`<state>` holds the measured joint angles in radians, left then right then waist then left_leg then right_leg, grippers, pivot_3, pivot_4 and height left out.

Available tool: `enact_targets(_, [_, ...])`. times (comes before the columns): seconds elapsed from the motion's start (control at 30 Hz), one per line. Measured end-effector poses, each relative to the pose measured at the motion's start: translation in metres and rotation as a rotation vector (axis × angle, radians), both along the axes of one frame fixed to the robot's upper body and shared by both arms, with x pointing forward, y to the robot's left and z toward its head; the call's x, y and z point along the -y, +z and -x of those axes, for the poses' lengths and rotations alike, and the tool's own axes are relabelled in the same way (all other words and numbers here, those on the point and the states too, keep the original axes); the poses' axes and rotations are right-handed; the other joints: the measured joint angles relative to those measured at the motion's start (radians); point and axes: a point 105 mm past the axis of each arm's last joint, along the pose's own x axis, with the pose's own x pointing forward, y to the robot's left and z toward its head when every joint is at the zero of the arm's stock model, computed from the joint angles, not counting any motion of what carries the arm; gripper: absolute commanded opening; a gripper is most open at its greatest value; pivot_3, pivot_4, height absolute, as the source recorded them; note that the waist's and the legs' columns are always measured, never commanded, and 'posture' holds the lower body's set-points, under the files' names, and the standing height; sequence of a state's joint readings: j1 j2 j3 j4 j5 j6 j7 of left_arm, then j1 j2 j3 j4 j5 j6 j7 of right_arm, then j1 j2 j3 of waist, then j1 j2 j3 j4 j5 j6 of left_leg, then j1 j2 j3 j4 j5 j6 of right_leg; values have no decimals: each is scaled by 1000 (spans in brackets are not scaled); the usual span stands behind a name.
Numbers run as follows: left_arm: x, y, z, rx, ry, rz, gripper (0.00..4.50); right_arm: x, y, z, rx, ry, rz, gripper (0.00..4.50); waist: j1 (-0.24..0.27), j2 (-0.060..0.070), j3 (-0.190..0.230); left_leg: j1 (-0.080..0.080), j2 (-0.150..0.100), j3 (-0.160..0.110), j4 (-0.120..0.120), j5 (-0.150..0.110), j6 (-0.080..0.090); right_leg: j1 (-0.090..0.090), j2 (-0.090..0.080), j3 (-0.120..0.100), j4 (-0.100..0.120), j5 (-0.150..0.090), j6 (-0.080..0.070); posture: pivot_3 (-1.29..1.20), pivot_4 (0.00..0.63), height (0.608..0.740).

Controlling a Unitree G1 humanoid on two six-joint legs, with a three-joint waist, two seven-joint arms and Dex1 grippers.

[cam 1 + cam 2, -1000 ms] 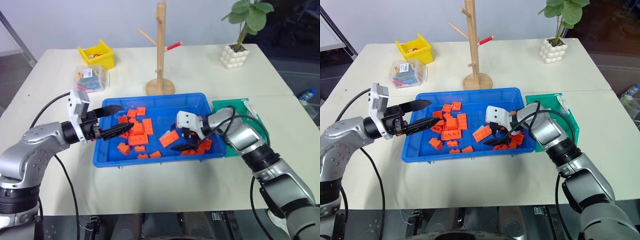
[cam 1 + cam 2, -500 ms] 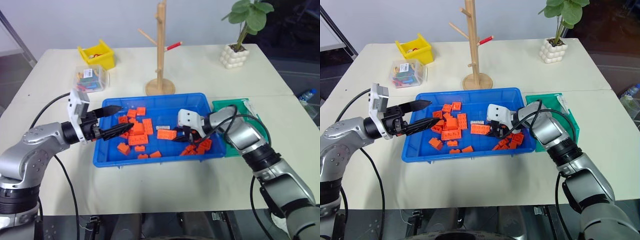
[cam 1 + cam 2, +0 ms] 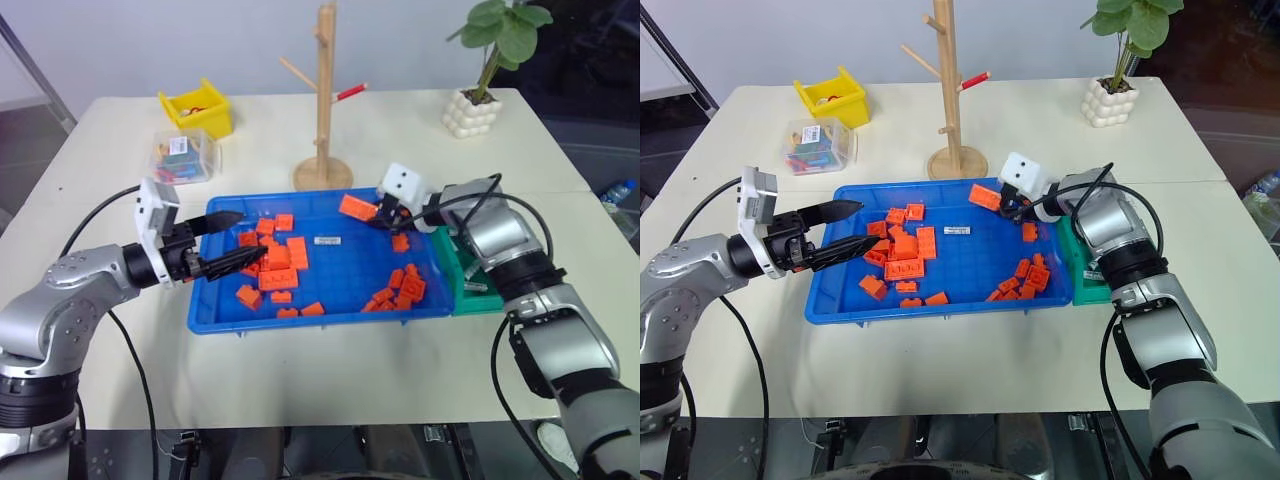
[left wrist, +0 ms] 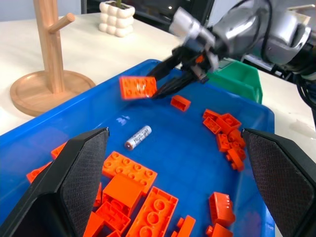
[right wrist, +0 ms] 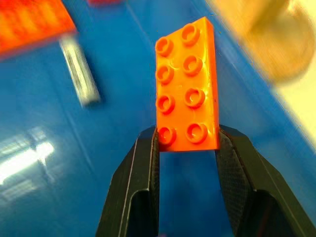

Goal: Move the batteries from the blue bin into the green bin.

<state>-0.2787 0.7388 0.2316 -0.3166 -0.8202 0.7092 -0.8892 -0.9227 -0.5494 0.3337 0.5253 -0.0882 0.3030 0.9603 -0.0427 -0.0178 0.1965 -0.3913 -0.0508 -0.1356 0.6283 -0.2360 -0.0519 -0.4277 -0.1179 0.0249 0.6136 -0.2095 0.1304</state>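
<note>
On the white table (image 3: 330, 370), far left at the back, sit a small yellow bin (image 3: 197, 108) and, just in front of it, a clear plastic box (image 3: 183, 157) of small coloured items. The left gripper (image 3: 232, 240) hangs at the left rim of the blue bin (image 3: 320, 318), its two black fingers spread apart with nothing between them, pointing in over a cluster of orange bricks (image 3: 276, 262). Near the middle of the blue bin floor lies one battery (image 3: 326, 240), flat and apart from the bricks; in the left wrist view it shows as a silver cylinder (image 4: 138, 138). Behind the bin stands a wooden peg stand (image 3: 322, 100). Toward the bin's back right corner, the right gripper (image 3: 374, 216) is raised above the floor, clamped on an orange two-by-four brick (image 5: 187, 86) by its short end. More bricks lie loose below it. The green bin (image 3: 473, 295) touches the blue bin's right side. A potted plant (image 3: 475, 95) stands at the back right.
</note>
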Motion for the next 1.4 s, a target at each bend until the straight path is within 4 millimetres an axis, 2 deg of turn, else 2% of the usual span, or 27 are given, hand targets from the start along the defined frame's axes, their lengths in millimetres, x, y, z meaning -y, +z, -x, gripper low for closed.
enact_targets(0.1, [0,0,0,-1,4,0,4500,3,-1,-5,37,-7,63,2871,2,0,0,0,0,0,1,0,0,1,0,0,0,0,0,0,150,740])
enact_targets(0.2, [-1,-1,0,-7,8,7,4500,6,-6,-7,43,-9,106,4441,5,-1,-1,0,-1,-1,2,0,0,2,0,0,0,0,0,0,150,740])
enact_targets(0.37, [-2,2,1,1,15,15,4500,8,-6,-8,47,-21,115,4482,6,-1,-1,0,-1,-1,2,0,0,2,0,0,0,0,0,0,150,740])
enact_targets(0.47, [-2,2,1,1,16,15,4500,2,0,-8,10,-39,12,4482,2,-1,-1,0,-1,-1,1,0,0,2,0,0,0,0,0,0,150,740])
enact_targets(0.63, [-2,3,1,3,15,14,4500,-27,19,4,-43,40,-150,4482,-7,-1,-1,1,0,-1,0,0,0,0,1,0,1,0,0,0,150,740])
enact_targets(0.87, [-5,3,5,-10,7,-18,4500,-57,21,14,-71,127,-193,4482,-2,-1,0,1,0,-1,0,0,0,0,1,0,1,0,0,0,150,740])
enact_targets(1.07, [-9,9,12,8,12,-30,4500,-78,9,21,-112,198,-186,4482,-3,-1,0,1,0,-1,0,0,0,0,1,0,1,0,0,0,150,740])
enact_targets(1.4, [-15,8,22,-3,2,-94,4500,-77,-32,18,-238,215,-111,4482,-7,0,0,1,0,-1,0,0,0,0,1,0,1,0,0,0,150,740])
